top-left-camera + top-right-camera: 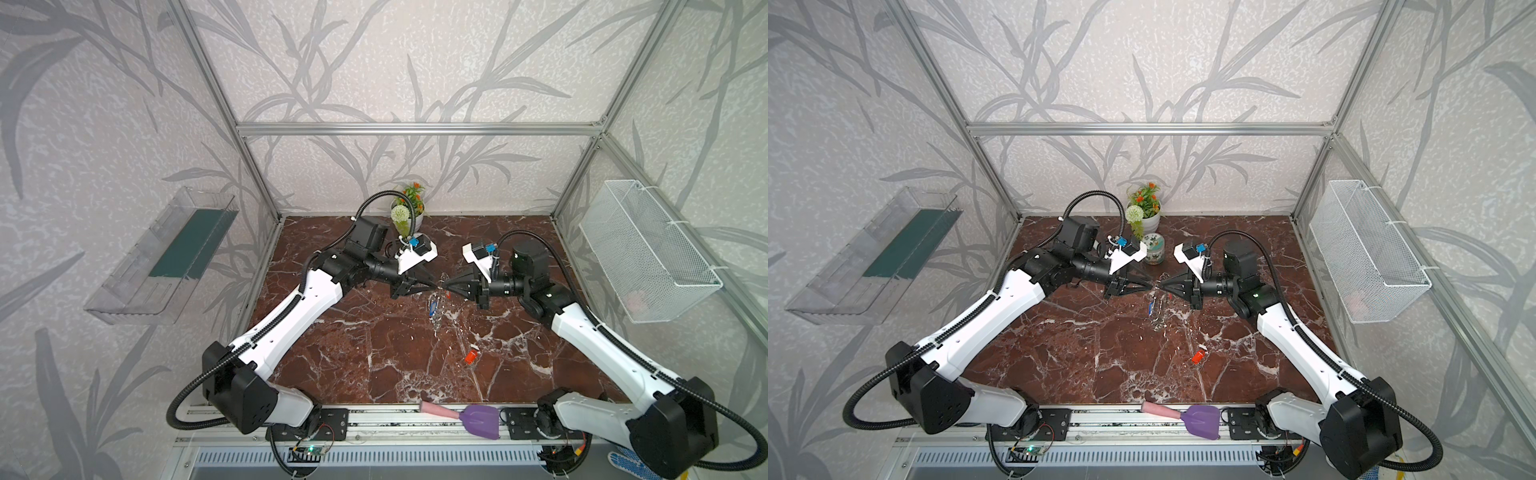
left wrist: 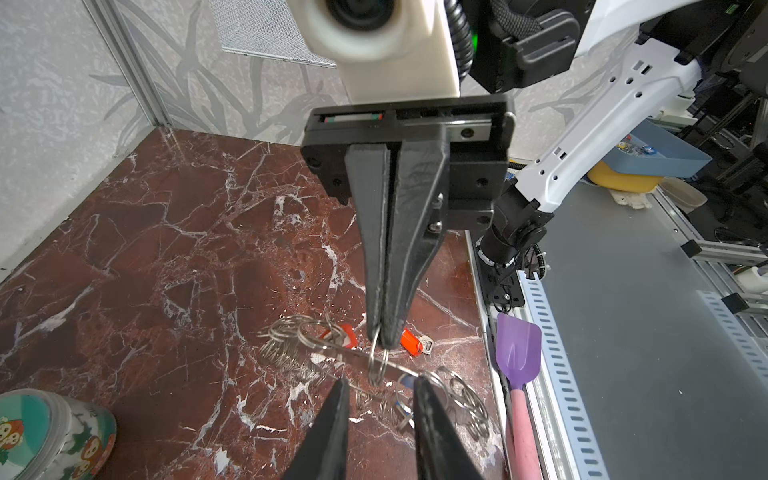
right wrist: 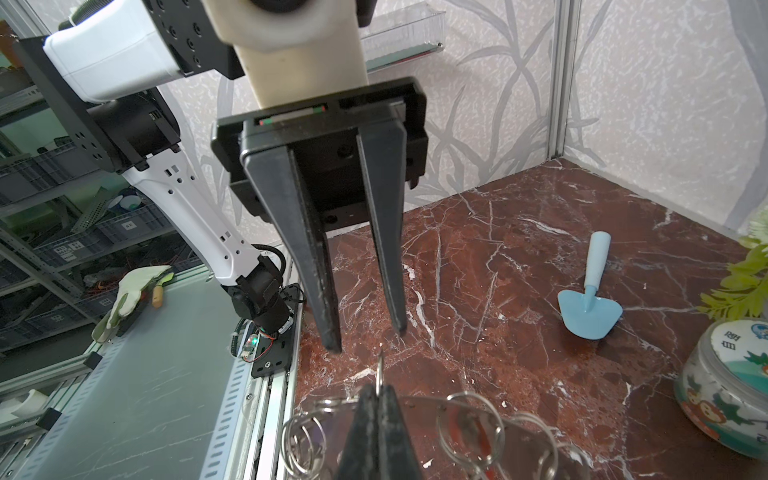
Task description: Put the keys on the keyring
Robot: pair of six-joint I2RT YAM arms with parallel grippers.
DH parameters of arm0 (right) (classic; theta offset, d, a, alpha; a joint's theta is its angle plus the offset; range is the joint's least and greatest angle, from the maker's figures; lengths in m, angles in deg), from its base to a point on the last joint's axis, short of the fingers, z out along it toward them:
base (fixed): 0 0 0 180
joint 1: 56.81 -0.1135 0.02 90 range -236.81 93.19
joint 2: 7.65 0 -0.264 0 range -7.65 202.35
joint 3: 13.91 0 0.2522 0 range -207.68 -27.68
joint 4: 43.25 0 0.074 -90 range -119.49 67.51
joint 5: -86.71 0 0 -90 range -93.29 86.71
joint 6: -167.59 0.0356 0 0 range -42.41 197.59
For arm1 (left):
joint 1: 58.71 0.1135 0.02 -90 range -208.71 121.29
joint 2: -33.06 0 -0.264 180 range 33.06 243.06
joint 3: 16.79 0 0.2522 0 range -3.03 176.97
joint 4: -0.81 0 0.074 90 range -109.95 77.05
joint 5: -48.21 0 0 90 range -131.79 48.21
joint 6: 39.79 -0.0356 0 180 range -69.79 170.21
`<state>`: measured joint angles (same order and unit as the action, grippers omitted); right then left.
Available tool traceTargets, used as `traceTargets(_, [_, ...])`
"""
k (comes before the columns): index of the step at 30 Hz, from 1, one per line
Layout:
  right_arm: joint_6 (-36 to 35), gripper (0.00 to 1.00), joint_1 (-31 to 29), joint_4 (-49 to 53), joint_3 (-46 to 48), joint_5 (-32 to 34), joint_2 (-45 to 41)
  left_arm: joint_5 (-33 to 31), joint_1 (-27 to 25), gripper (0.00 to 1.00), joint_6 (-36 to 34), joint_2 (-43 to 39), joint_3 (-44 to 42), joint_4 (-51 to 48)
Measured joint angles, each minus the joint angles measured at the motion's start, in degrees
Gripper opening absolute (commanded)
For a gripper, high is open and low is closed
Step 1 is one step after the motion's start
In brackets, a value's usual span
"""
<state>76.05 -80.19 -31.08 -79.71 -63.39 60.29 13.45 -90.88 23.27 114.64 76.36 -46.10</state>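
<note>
Just left of the keyring [image 2: 291, 353], your left gripper [image 3: 368, 337] stands released, holding nothing. The keyring hangs with the blue key [image 1: 432, 308] against it, one split ring [image 2: 377, 380] pinched in your clenched right gripper [image 2: 384, 343]. The red-orange key [image 1: 471, 356] lies on the table [image 1: 374, 353], right of the keyring.

The walls [image 1: 374, 62] carry pale wallpaper with grey leaf shapes, held in an aluminium frame [image 1: 415, 129]. The tabletop [image 1: 374, 365] looks like red-brown marble with white veins. A clear plastic shelf [image 1: 166, 257] hangs on the left wall and a white wire basket [image 1: 648, 249] on the right wall. The light is soft and even.
</note>
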Motion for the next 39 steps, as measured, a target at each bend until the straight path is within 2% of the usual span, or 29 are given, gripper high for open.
traceTargets(3, [0.1, 0.0, -0.2, -0.2, 0.0, 0.0, 0.3, 0.1, -0.4, 0.32, -0.1, 0.2, 0.4, 0.0])
traceTargets(8, [0.6, 0.0, -0.3, -0.8, 0.0, 0.0, 0.3, 0.2, -1.3, 0.29, -0.3, 0.9, 0.6, -0.3])
traceTargets(27, [0.9, 0.0, -0.6, -1.1, 0.0, -1.5, 0.3, -0.9, -2.0, 0.0, -0.4, 1.9, 1.7, -2.0])
traceTargets(33, [0.8, 0.0, -0.6, -1.2, 0.0, -1.5, 0.3, -1.0, -2.0, 0.0, -0.3, 1.9, 1.9, -2.3])
traceTargets(34, [0.8, 0.05, -0.6, -1.2, 0.0, -1.5, 0.3, -1.1, -2.0, 0.0, 0.0, 1.8, 1.9, -2.2])
traceTargets(36, [1.1, 0.22, -0.6, -1.5, 0.0, -1.2, 0.3, -1.4, -2.0, 0.0, 1.4, 1.6, 1.5, -1.0])
traceTargets(39, [2.8, 0.38, -0.2, -2.8, 0.0, -1.0, 0.3, -2.4, -2.1, 0.0, 4.3, 0.1, -1.4, 3.6])
